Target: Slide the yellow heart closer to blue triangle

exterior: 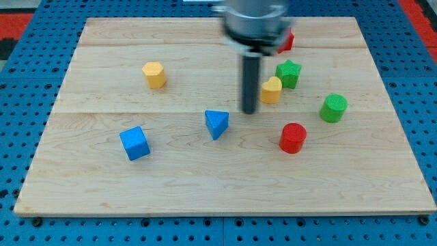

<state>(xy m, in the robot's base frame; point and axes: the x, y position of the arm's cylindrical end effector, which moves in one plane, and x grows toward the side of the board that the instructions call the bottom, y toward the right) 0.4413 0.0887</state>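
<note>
The yellow heart (272, 89) lies on the wooden board (225, 184) right of centre, touching the green star (289, 73) at its upper right. The blue triangle (217, 124) lies near the board's middle, below and to the left of the heart. My tip (249, 111) is between them, just left of the heart and up and to the right of the triangle, touching neither as far as I can see. The rod rises from it to the blurred arm at the view's top.
A yellow hexagon (155, 74) sits at upper left, a blue cube (134, 143) at lower left. A red cylinder (293, 137) and a green cylinder (334, 108) lie to the right. A red block (286, 42) is partly hidden behind the arm.
</note>
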